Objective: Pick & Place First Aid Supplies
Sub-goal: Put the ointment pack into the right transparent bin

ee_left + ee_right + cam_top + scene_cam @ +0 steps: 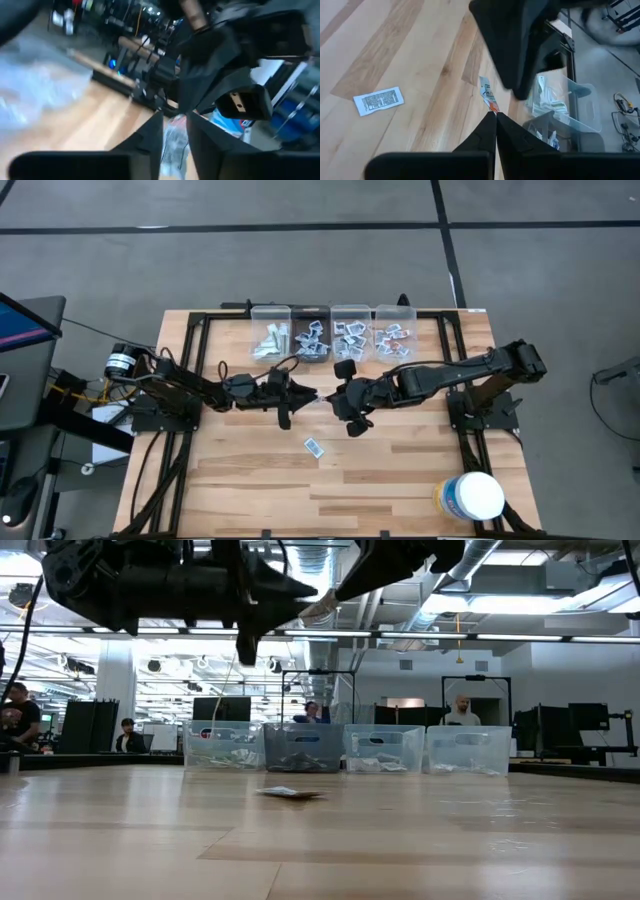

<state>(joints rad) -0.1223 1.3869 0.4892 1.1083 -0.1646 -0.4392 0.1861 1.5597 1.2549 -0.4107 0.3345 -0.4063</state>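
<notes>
Wooden counter [250, 480] carried one loose packet [314, 446], three clear bins [330, 315] and one dark grey bin at its far edge; above mid-counter, right tool [495, 114] pinched a red-printed packet [487, 97] by its end, apparently handing over from left tool [175, 122], fingers parted.
</notes>
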